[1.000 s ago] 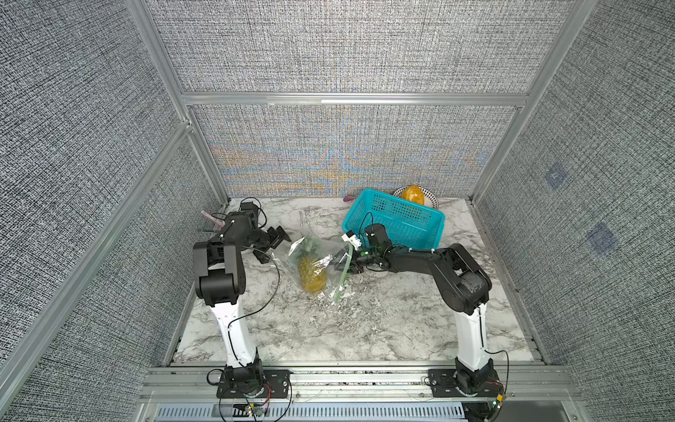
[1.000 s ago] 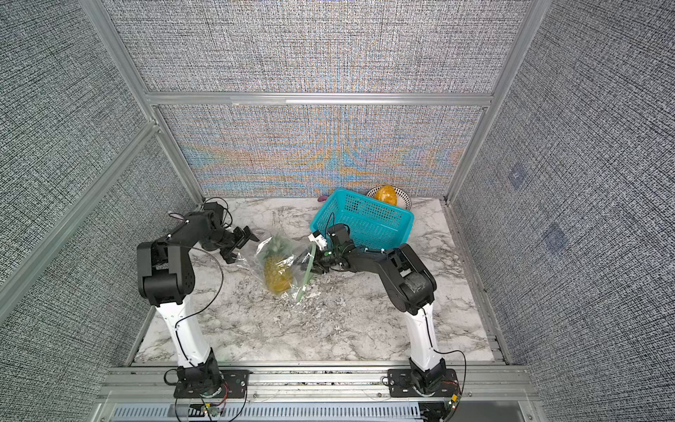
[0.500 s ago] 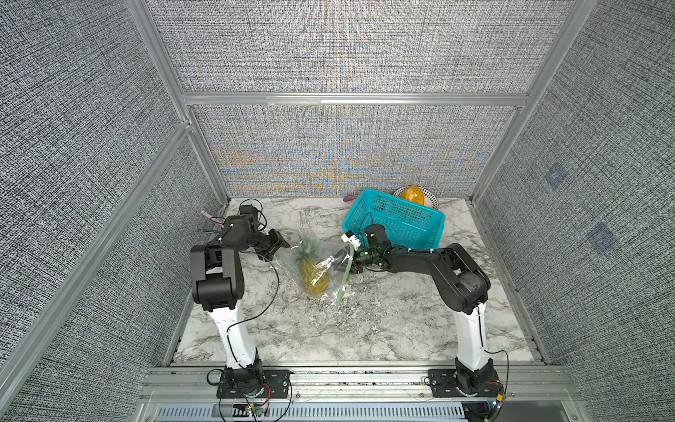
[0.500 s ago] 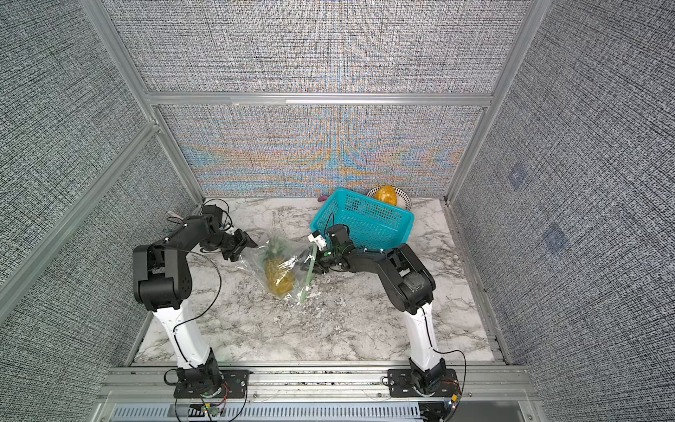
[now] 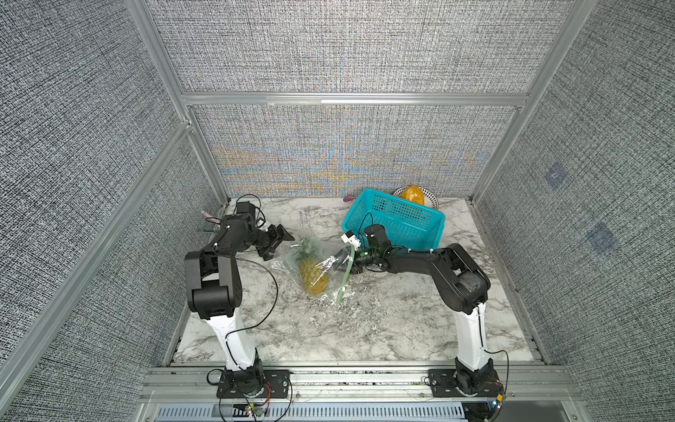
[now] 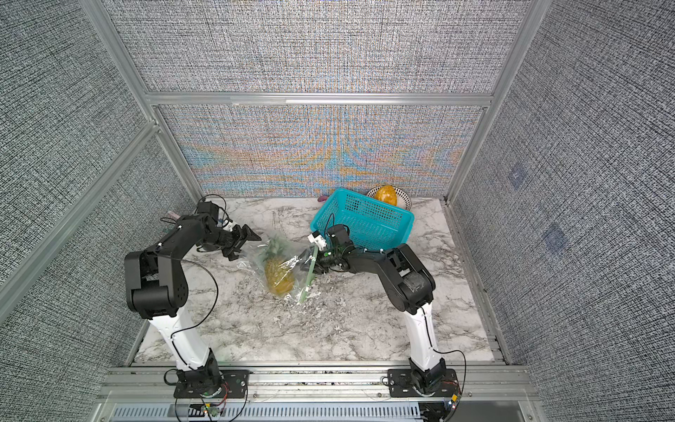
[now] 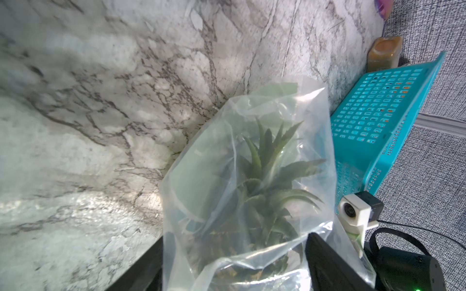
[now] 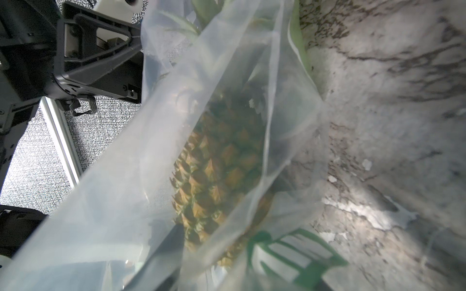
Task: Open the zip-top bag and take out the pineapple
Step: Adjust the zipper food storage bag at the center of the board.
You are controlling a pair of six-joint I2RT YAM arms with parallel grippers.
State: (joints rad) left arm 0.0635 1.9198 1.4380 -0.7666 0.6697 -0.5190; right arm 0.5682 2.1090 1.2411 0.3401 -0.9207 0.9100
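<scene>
The pineapple (image 5: pixel 312 274) lies inside the bag (image 5: pixel 288 257) at mid-bench (image 5: pixel 328 329), just in front of the teal basket (image 5: pixel 398 223). Its long axis runs roughly back to front, with the leafy crown toward the back and the yellow body toward the front. The bag's green zip strip (image 5: pixel 345 279) runs along the side facing the right arm, about parallel to that axis. To come out, the fruit would likely have to travel sideways toward the right arm rather than along its own length.

The right end effector (image 5: pixel 352 261) is at the upper end of the strip, and the bag's edge is lifted off the bench there. In the right wrist view the film drapes over 1 dark finger (image 8: pixel 164 252). I cannot tell whether the jaws actually clamp the strip, or whether the zip is parted.

The left end effector (image 5: pixel 279 248) sits at the closed corner by the crown. Its 2 jaws are spread wide, and in the left wrist view they straddle the bag's end without pinching it.
</scene>
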